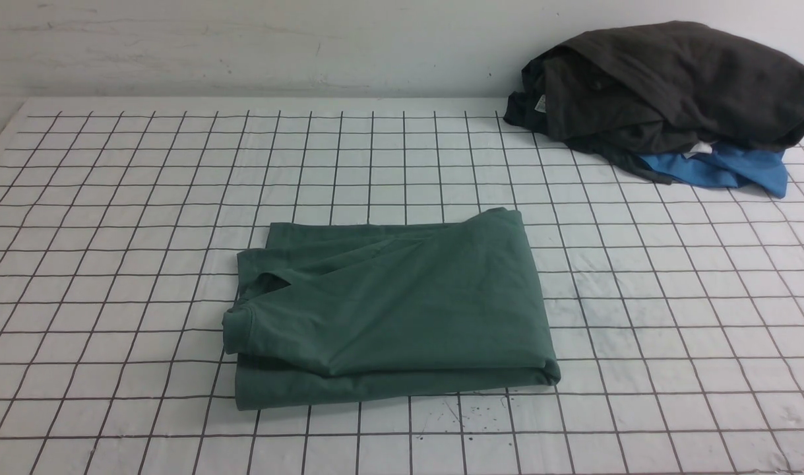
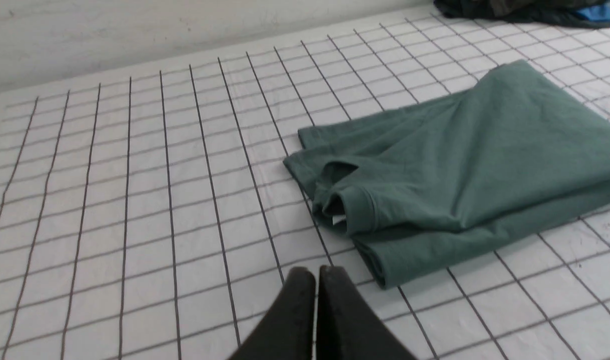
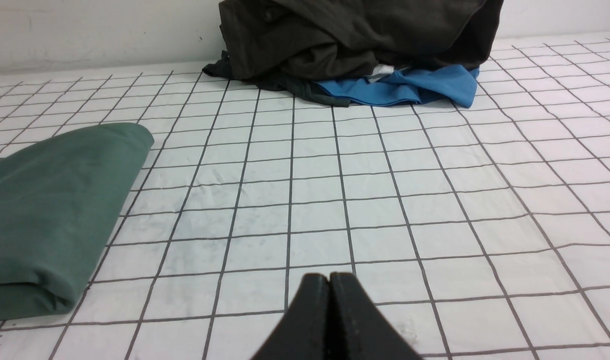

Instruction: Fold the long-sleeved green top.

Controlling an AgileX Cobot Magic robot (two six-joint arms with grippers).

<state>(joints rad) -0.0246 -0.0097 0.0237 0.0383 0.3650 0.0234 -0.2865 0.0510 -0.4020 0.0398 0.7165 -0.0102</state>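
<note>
Green top (image 1: 402, 303): lying on the bench (image 1: 639, 409), nearer the robot than the dark grey garment (image 1: 639, 79). Folded into a compact bundle, left end uneven; folding appears essentially complete, tidying optional. Both arms' jaws together, empty.

Loads of bare tabletop (image 3: 375, 190) ahead of the right tool (image 3: 330, 277), but that dark garment heap (image 3: 355, 35) blocks the way farther out.
</note>
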